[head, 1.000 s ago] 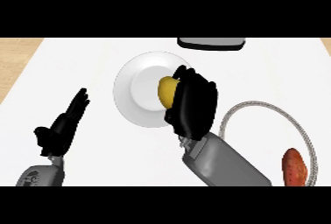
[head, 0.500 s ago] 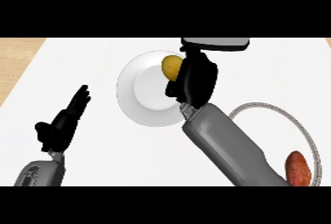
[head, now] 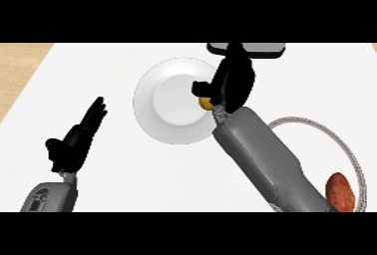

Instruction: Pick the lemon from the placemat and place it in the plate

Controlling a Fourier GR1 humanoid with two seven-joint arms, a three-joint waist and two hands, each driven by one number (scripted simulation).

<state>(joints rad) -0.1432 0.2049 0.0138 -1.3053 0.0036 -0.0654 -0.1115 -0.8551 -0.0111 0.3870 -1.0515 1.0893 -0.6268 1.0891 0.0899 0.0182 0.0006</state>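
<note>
Yellow lemon (head: 207, 102) showing only as a sliver under right hand (head: 233, 82), lying over right part of white plate (head: 165, 102); fingers opened out straight. Plate resting on white table (head: 147, 179). Left hand (head: 76, 142) resting open at lower left, fingers up, holding nothing. Round placemat (head: 346, 149) lying at right.
</note>
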